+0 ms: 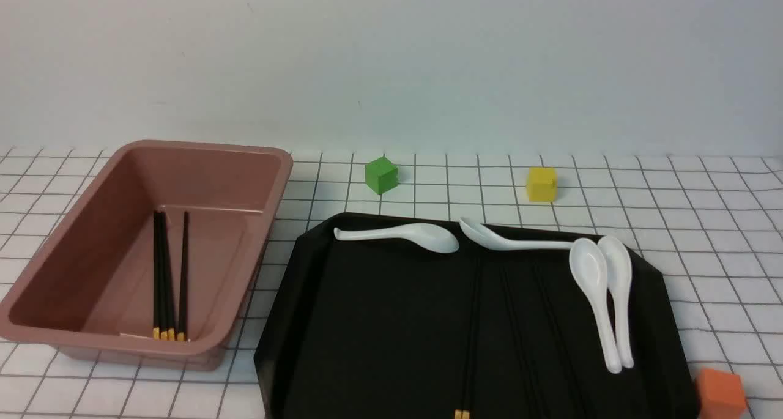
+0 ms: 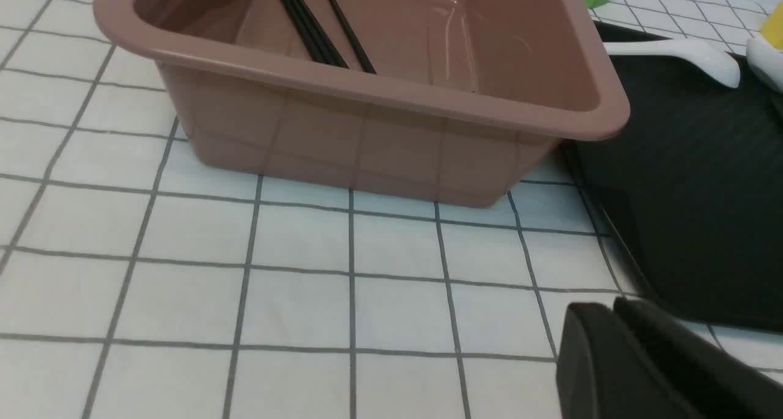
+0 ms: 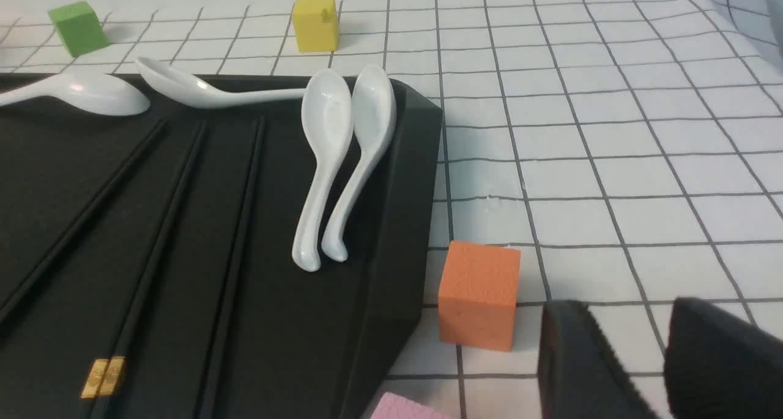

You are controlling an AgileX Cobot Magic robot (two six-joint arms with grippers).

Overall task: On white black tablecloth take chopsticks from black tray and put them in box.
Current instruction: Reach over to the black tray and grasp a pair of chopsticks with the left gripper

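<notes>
The pinkish-brown box [image 1: 85,248] stands at the left on the checked tablecloth [image 1: 703,223], with four black chopsticks [image 1: 168,278] lying in it, yellow ends toward me. They also show in the left wrist view [image 2: 312,30]. The black tray [image 1: 379,321] lies to its right and holds several more chopsticks [image 3: 159,235], faint in the front view [image 1: 471,333]. My left gripper [image 2: 613,306] is shut and empty over the cloth, in front of the box [image 2: 379,144]. My right gripper [image 3: 624,312] is open and empty over the cloth beside the tray's right edge [image 3: 397,254]. Neither gripper shows in the front view.
Several white soup spoons [image 1: 602,296] lie along the tray's far and right parts. A green cube [image 1: 381,175] and a yellow cube [image 1: 542,184] stand behind the tray. An orange cube [image 3: 480,293] sits next to my right gripper, and a pink block [image 3: 407,407] lies nearer.
</notes>
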